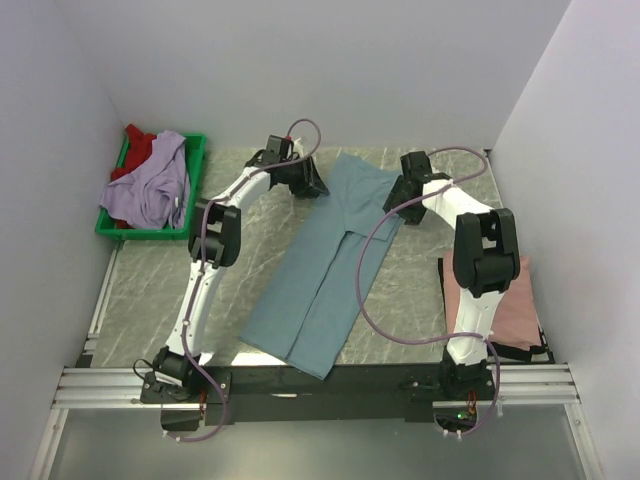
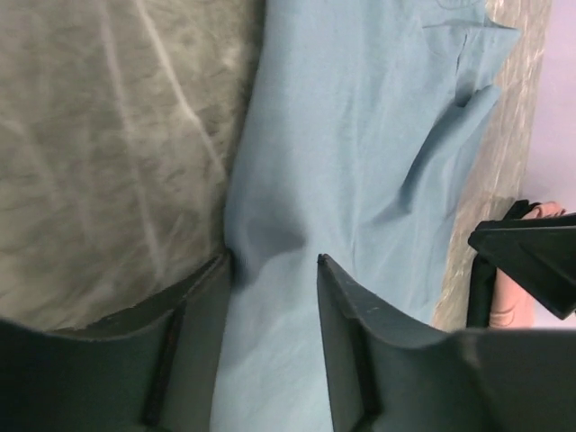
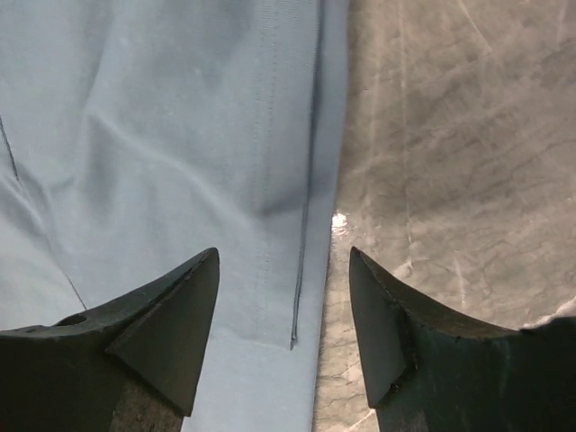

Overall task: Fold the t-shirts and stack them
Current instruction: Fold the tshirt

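A dusty grey-blue t-shirt (image 1: 320,270) lies as a long folded strip, slanting across the middle of the table. My left gripper (image 1: 305,185) is at the strip's far left edge. In the left wrist view it (image 2: 273,261) stands open, its jaws straddling the blue cloth (image 2: 360,135) where it meets the table. My right gripper (image 1: 405,195) is at the far right edge. It (image 3: 283,252) is open over the hem of the cloth (image 3: 162,135), holding nothing. A salmon pink t-shirt (image 1: 510,310) lies folded at the right, partly under the right arm.
A green tray (image 1: 150,233) at the back left holds a lavender t-shirt (image 1: 150,185) and a red one (image 1: 140,145). White walls close in the table on three sides. The marbled tabletop (image 1: 240,240) shows on both sides of the blue shirt.
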